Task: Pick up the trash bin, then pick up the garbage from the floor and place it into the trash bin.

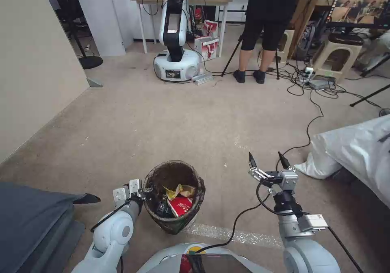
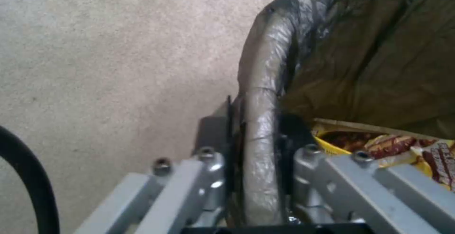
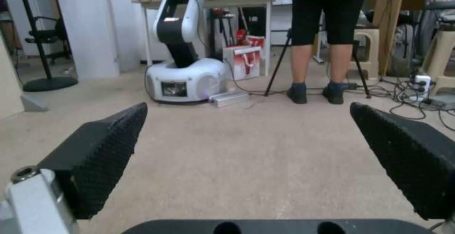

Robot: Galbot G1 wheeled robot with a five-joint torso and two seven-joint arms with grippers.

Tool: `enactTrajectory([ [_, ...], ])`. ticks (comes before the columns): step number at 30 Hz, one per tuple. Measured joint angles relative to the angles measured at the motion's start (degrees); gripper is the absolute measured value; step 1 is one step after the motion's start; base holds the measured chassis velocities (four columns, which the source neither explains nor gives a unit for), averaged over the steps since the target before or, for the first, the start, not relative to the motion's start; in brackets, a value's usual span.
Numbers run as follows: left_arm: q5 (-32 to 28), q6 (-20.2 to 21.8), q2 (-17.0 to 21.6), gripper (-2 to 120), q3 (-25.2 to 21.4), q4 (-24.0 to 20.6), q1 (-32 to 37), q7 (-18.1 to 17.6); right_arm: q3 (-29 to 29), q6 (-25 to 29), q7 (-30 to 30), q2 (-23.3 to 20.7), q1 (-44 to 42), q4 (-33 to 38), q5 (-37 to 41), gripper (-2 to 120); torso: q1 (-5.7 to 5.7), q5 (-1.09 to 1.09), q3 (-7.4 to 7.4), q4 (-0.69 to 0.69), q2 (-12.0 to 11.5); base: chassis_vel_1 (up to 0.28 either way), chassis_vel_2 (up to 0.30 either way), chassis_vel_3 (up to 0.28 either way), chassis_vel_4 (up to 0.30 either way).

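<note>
On the left, low in the head view, the left gripper [image 1: 143, 194] is clamped on the rim of the trash bin [image 1: 174, 224], at the bin's left side. The left wrist view shows this closely: one finger [image 2: 214, 134] lies outside the bag-covered rim [image 2: 258, 120] and the other inside it, pinching the rim between them. The bin stands just in front of the robot's base on the carpet floor [image 1: 195, 114]. Inside it lie pieces of garbage: a yellow wrapper [image 1: 175, 191] and a red-white carton [image 1: 180, 205]; the wrist view shows the yellow and brown snack wrappers [image 2: 379, 145] against the dark liner.

To the right of the bin, well apart from it, the right gripper [image 1: 269, 160] hovers above bare carpet with its fingers [image 3: 95, 155] spread wide and nothing between them. Farther right, a pale plastic bag [image 1: 357, 151] lies at the floor's right edge.
</note>
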Motion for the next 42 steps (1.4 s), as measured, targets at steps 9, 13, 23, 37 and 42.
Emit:
enactTrajectory([
  [9, 0.61, 0.09, 0.05, 56, 0.06, -0.21, 0.03, 0.10, -0.01, -0.02, 0.01, 0.00, 0.03, -0.02, 0.00, 100, 0.00, -0.02, 0.01, -0.01, -0.01, 0.000, 0.000, 0.000, 0.000],
  [13, 0.92, 0.14, -0.01, 70, 0.08, -0.53, 0.19, 0.12, -0.05, -0.04, 0.02, -0.02, 0.06, -0.02, 0.00, 100, 0.00, -0.03, 0.01, -0.01, -0.01, 0.000, 0.000, 0.000, 0.000],
  [23, 1.58, 0.57, 0.02, 100, -0.57, -4.21, 1.29, 0.34, -0.01, -0.08, 0.04, -0.11, 0.08, 0.03, 0.05, 100, 0.01, -0.05, 0.02, -0.01, -0.02, 0.000, 0.000, 0.000, 0.000],
  [37, 19.63, -16.32, 0.48, 100, -4.10, -14.19, 5.84, 9.38, 0.71, -0.60, 0.12, 0.35, -0.29, 0.59, 0.14, 100, 0.00, 0.01, 0.00, -0.01, -0.01, 0.000, 0.000, 0.000, 0.000],
  [42, 24.40, -22.41, 0.22, 100, -5.28, -15.15, 7.24, 10.44, 1.05, -0.62, 0.12, 0.78, -0.59, 0.62, 0.12, 100, 0.01, 0.00, 0.00, 0.00, -0.01, 0.000, 0.000, 0.000, 0.000],
])
